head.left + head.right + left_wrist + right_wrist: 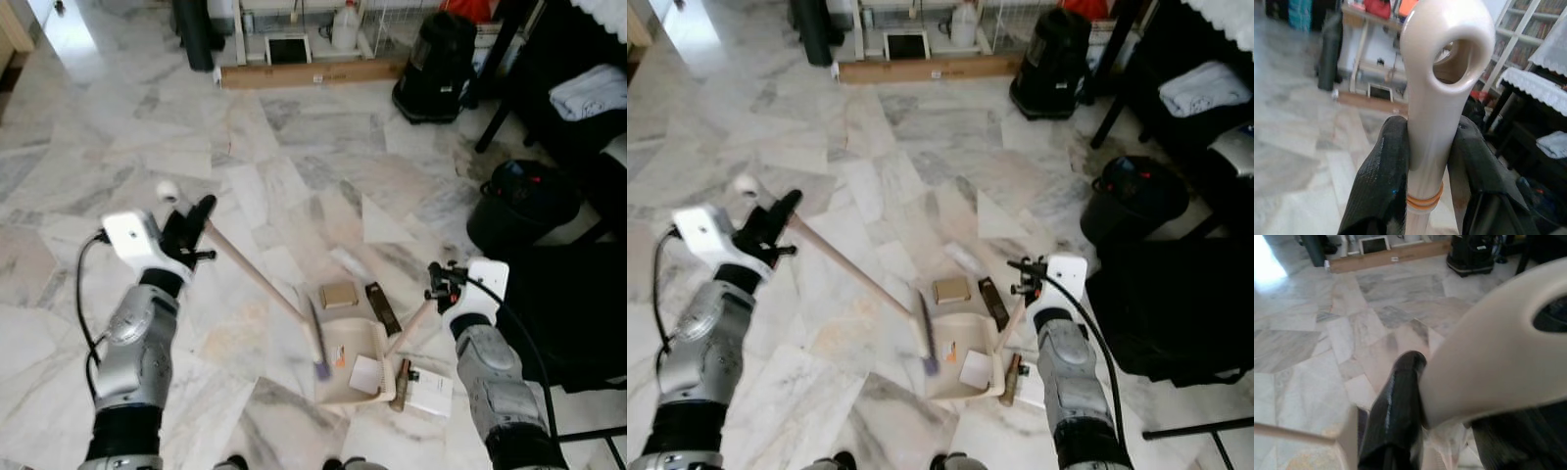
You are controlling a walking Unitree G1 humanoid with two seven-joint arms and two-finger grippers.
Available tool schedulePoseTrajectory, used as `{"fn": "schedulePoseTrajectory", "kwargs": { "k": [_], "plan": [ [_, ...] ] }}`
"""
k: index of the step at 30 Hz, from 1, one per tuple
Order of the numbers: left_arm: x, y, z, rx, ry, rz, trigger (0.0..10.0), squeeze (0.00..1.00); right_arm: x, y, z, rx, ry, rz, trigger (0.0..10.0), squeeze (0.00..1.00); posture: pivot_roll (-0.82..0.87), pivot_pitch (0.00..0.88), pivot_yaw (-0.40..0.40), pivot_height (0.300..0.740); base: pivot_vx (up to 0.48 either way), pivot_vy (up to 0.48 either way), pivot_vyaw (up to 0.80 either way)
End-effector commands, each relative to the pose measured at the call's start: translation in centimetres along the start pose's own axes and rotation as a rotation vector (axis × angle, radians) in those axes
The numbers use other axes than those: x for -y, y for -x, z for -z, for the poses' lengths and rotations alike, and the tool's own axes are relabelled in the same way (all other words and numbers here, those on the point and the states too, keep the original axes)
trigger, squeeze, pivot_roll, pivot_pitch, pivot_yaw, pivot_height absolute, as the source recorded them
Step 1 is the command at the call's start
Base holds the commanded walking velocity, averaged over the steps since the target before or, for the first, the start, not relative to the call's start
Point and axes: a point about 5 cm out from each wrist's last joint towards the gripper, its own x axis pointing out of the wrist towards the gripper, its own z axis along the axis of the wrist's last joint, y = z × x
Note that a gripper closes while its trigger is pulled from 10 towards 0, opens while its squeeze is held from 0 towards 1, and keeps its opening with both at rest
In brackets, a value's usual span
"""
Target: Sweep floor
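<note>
We clamp the broom [257,284] in left gripper [199,223], dustpan [349,362] handle in right gripper [438,285]; broom's shaft slants down-right, bristles at the pan's mouth.

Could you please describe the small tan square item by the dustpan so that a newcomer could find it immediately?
Start at the beige dustpan lying on the marble floor between the robot's two arms. Just beyond its far edge, away from the robot, sits a small tan square piece, flat on the floor. A dark, narrow strip lies beside it, but the tan piece is lighter and nearly square.
</note>
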Motion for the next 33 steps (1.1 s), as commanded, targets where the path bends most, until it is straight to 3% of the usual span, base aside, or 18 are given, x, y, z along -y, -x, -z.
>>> {"fn": "schedulePoseTrajectory", "kwargs": {
  "k": [1, 3, 6, 9, 11, 15, 17, 23, 26, 33],
  "plan": [
    [0.4, 0.0, -1.7, 0.066, -0.001, 0.012, 10.0, 0.00, -1.0, 0.6, 3.1, -0.126, -0.081, -0.028, 10.0, 0.00, -0.01, 0.108, -0.004, 0.740, 0.000, 0.000, 0.00],
    [0.1, 0.0, -3.2, 0.112, -0.040, -0.029, 10.0, 0.00, -1.0, 0.3, 2.8, -0.112, -0.101, -0.019, 10.0, 0.00, -0.01, 0.087, 0.001, 0.740, 0.000, 0.000, 0.00],
    [-0.1, 0.0, -3.6, 0.120, -0.120, -0.025, 10.0, 0.00, -1.1, 0.0, 2.5, -0.097, -0.139, -0.010, 10.0, 0.00, -0.01, 0.071, 0.004, 0.740, 0.000, 0.000, 0.00],
    [-0.8, 0.4, -2.8, 0.086, -0.172, -0.057, 10.0, 0.00, -1.0, -0.3, 2.0, -0.069, -0.139, 0.009, 10.0, 0.00, -0.03, 0.036, 0.011, 0.740, 0.000, 0.000, 0.00],
    [-1.4, 0.8, -2.3, 0.067, -0.203, -0.094, 10.0, 0.00, -0.7, -0.6, 1.1, -0.024, -0.208, 0.049, 10.0, 0.00, -0.04, 0.019, 0.016, 0.740, 0.000, 0.000, 0.00],
    [-1.7, 1.1, -1.7, 0.045, -0.239, -0.116, 10.0, 0.00, -0.7, -0.9, 0.1, 0.040, -0.248, 0.065, 10.0, 0.00, -0.04, 0.001, 0.019, 0.740, 0.000, 0.000, 0.00],
    [-1.5, 1.5, -0.8, 0.014, -0.322, -0.097, 10.0, 0.00, -0.6, -1.2, -0.6, 0.085, -0.258, 0.071, 10.0, 0.00, -0.03, 0.000, 0.024, 0.740, 0.000, 0.000, 0.00],
    [-1.6, 3.2, 2.0, -0.078, -0.407, -0.086, 10.0, 0.00, -0.5, -1.7, -1.7, 0.149, -0.211, 0.075, 10.0, 0.00, -0.02, 0.000, 0.028, 0.740, 0.000, 0.000, 0.00],
    [-2.7, 4.8, 4.0, -0.152, -0.411, -0.126, 10.0, 0.00, 0.2, -1.8, -2.5, 0.204, -0.166, 0.087, 10.0, 0.00, -0.02, 0.000, 0.024, 0.740, 0.000, 0.000, 0.00],
    [-3.7, 5.1, 4.5, -0.164, -0.426, -0.158, 10.0, 0.00, 1.4, -1.8, -3.2, 0.247, -0.136, 0.102, 10.0, 0.00, -0.01, 0.000, 0.020, 0.740, 0.000, 0.000, 0.00]
  ]
}}
